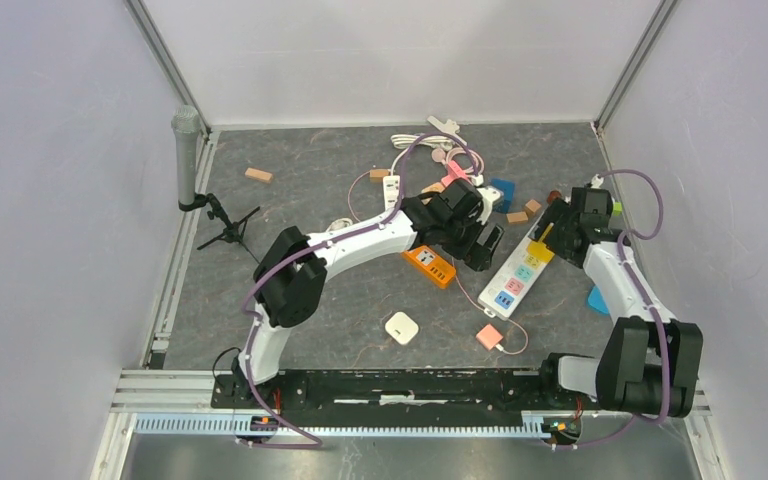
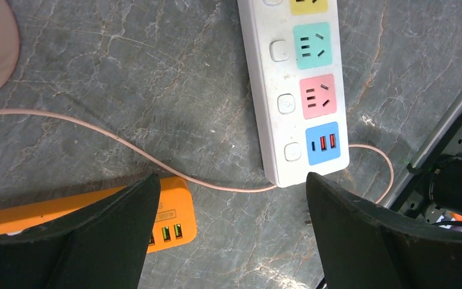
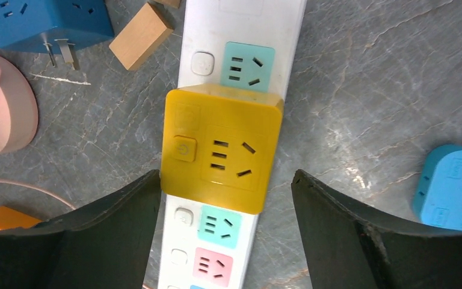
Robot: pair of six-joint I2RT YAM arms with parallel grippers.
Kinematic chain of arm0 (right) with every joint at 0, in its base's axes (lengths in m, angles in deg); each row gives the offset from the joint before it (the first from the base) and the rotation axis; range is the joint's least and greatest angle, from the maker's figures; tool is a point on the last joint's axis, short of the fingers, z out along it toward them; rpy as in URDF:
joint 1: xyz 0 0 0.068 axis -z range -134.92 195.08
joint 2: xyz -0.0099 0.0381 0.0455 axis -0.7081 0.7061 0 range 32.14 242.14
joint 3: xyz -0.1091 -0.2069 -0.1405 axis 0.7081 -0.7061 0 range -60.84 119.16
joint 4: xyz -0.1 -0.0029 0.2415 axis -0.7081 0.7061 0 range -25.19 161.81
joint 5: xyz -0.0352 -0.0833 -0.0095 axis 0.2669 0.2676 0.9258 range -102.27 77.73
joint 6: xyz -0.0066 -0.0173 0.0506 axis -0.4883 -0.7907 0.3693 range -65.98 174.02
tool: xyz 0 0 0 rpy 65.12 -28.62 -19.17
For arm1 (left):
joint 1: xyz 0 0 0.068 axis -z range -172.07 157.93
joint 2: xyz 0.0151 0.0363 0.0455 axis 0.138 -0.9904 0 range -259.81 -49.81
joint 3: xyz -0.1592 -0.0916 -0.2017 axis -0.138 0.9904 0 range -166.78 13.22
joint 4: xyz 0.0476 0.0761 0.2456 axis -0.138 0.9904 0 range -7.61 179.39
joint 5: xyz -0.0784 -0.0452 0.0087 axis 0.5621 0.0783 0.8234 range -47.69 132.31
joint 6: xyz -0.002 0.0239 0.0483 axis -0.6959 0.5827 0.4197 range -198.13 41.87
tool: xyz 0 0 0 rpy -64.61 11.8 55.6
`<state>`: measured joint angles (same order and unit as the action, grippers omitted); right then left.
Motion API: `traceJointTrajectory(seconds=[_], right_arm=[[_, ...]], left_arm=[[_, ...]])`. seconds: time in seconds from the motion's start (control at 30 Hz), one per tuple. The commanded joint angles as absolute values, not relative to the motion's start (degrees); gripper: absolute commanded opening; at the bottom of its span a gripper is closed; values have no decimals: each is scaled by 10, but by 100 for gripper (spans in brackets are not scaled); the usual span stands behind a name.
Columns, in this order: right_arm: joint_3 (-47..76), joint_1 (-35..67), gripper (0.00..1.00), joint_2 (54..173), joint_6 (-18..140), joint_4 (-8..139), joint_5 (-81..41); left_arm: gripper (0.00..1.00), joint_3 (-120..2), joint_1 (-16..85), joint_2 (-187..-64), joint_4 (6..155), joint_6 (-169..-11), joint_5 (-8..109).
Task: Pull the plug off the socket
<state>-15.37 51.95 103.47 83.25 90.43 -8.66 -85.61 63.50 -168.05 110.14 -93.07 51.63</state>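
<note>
**Observer:** Entry one. Where is the plug?

**Operator:** The yellow plug sits seated in the white socket strip and covers one outlet. A green outlet shows just past one edge of it, and another green one and a pink one show past the opposite edge. In the top view the strip lies slanted on the desk, right of centre, with the plug on its far half.

**Observer:** Right pincer?

**Operator:** My right pincer hangs over the plug, jaws wide, with one finger on each side of it. One fingertip is right at the plug's corner; I cannot tell whether it touches. The other finger stands apart from the plug. Nothing is gripped.

**Observer:** And the left?

**Operator:** My left pincer is also wide and holds nothing. It hovers over the desk beside the strip's near end, by the blue outlet with the USB ports. A pink cable runs across the desk beneath it, up to the strip's end. An orange strip lies partly hidden under one finger.

**Observer:** Surroundings?

**Operator:** Near the strip's far part, on one side:
- a wooden block
- a blue cube adapter, prongs showing
- a pink round piece

On the other side, well apart, lies a light-blue adapter.
</note>
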Motion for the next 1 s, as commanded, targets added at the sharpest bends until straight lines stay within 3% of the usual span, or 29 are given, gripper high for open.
traceJointTrajectory(seconds=[0.0,0.4,0.7,0.83,0.97], right_arm=[[-138,506,81,1052,875,895,-23],[-133,470,65,1090,916,902,52],[-86,435,44,1117,938,922,77],[-79,424,49,1120,947,931,85],[-64,425,78,1129,935,950,124]], left_arm=[[96,-893,634,-1690,1092,-959,542],[93,-913,636,-1726,1080,-975,546],[92,-952,648,-1772,1070,-984,538],[90,-968,652,-1793,1060,-989,532],[89,-981,660,-1814,1057,-979,520]])
